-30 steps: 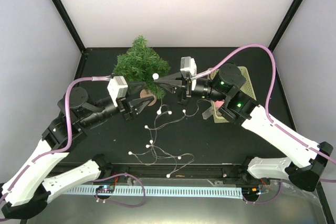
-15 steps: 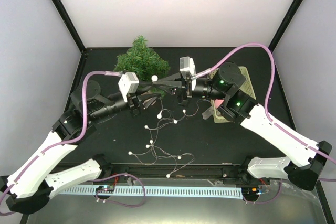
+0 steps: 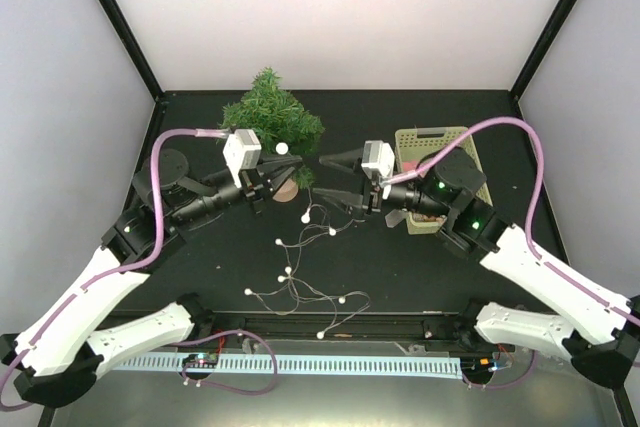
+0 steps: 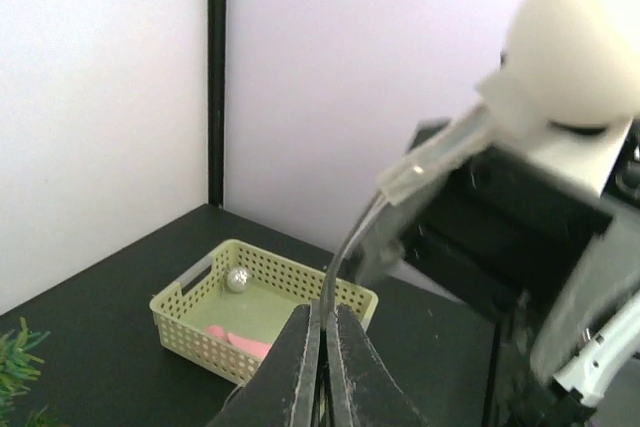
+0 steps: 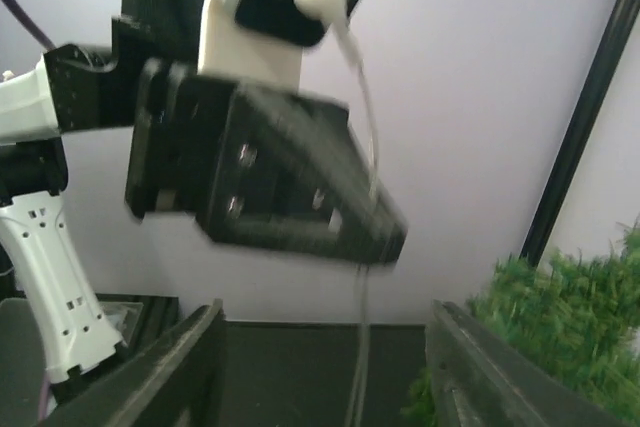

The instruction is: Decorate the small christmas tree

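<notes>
The left gripper (image 4: 322, 347) was pinched shut on the thin wire of a string of lights (image 3: 283, 278), its two fingers pressed together with the wire caught between them. One white bulb (image 3: 282, 148) stood up above that grip on a bend of the wire, in the air, well clear of the branches of the tree (image 3: 270, 117). From the grip the wire dropped to the black table (image 3: 420, 267), where the other bulbs lay in a loose tangle nearer the arms' bases.

The right gripper (image 3: 325, 178) faced the left one from the other side, its jaws spread apart and holding nothing, with the hanging wire in the gap between its fingers in its own camera. Its fingertips were near the left gripper but apart from it.

The tree stood upright at the back left of the table, just behind the left gripper, its wooden base partly hidden by the fingers. A pale green lattice basket (image 3: 435, 134) sat at the back right, behind the right arm, with a silver ball (image 4: 237, 279) and something pink inside
</notes>
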Robot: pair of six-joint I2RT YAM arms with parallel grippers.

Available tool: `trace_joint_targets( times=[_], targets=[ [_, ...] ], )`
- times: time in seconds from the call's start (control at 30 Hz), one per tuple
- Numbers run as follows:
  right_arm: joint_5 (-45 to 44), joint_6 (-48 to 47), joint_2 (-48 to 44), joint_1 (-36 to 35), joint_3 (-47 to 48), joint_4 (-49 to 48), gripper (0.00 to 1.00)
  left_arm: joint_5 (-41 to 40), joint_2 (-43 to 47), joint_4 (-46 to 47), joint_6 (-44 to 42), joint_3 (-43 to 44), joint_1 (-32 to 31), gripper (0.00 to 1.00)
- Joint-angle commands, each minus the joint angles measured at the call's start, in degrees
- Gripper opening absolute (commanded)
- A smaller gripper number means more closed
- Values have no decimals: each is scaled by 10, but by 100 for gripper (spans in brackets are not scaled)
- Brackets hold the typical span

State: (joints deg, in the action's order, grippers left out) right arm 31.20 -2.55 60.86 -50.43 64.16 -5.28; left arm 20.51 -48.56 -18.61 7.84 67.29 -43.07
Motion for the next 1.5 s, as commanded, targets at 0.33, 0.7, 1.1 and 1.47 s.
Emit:
trace_joint_targets(
  times=[0.33, 0.7, 1.1, 1.47],
  targets=[
    [-40, -63, 42, 0, -182, -163, 62, -15, 0, 98, 87, 51, 41, 2],
    [-25, -20, 131, -2, -248, -302, 51, -11, 4, 131, 103, 45, 52, 2],
    [-252, -72, 6, 9, -170, -127, 1, 20, -46, 159, 198, 56, 219, 2],
    [-269, -129, 118, 79, 66, -22, 1, 119, -160, 317, 305, 105, 313, 2]
  ],
)
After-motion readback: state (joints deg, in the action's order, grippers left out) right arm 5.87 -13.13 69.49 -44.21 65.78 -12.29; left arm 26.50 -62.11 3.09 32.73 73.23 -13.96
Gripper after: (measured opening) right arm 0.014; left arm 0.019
